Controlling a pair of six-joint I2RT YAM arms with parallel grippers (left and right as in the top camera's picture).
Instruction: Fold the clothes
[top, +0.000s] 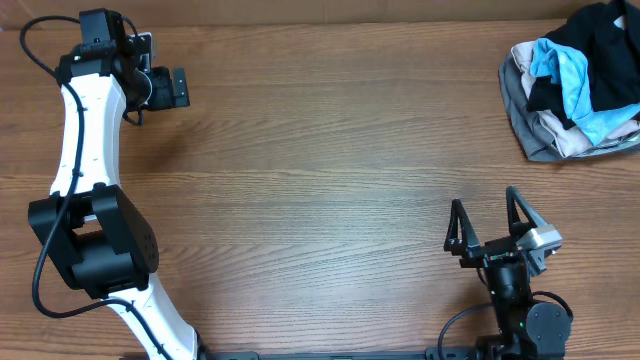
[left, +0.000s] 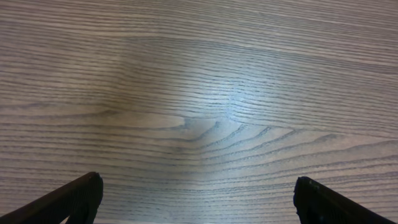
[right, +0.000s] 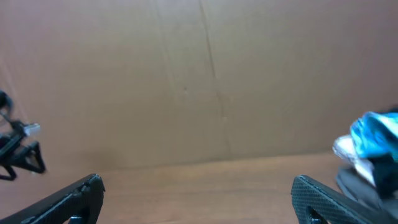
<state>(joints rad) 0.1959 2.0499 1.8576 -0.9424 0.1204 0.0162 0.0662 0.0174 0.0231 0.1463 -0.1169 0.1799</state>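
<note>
Clothes (top: 603, 30), black, sit bunched at 2 o'clock on the tabletop (top: 330, 180), tangled with light-blue, grey and beige garments (top: 570, 80). Left gripper (top: 180, 88) at 10 o'clock, fingers (left: 74, 199) wide apart over bare wood. Right gripper (top: 485, 208) at 5 o'clock, fingers (right: 329, 199) apart, holding nothing. Both grippers well apart from the clothes.

Garment pile (top: 575, 85) in the overhead's upper right runs off the right edge. The black garment (top: 600, 30) is tangled in it and clipped by the top edge, outline can't be made out. Left gripper (left: 198, 186) and right gripper (right: 198, 186): only the tips show at the bottom corners, rest cut off. Right wrist view is blurred, garment pile just a smear at the right edge.
</note>
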